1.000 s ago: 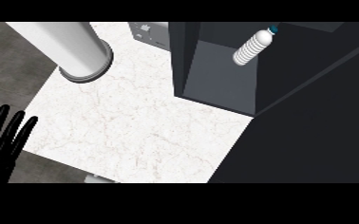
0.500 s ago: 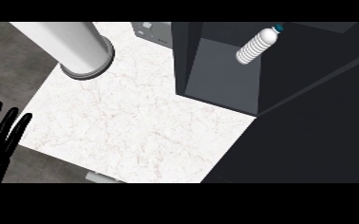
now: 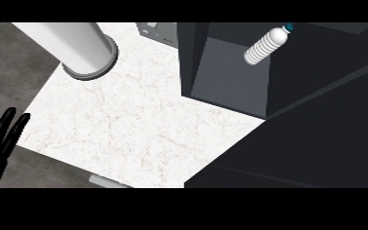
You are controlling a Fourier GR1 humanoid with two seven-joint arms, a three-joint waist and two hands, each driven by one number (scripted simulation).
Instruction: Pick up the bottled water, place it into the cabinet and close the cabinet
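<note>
White marbled counter top fills the middle, brightly and evenly lit, faint veins running across it. Dark grey floor shows beyond its left edge. At the counter's far edge sits a small grey box. On the right looms the dark cabinet, its inner floor a paler grey.

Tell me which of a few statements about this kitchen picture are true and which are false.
1. A hand is holding the water bottle. False: no hand is near it; it shows tilted inside the dark cabinet.
2. The bottle's cap is blue-green. True.
3. The counter is black. False: it is white and marbled.
4. Only one hand shows, the left hand, at the left edge with straight fingers. True.
</note>
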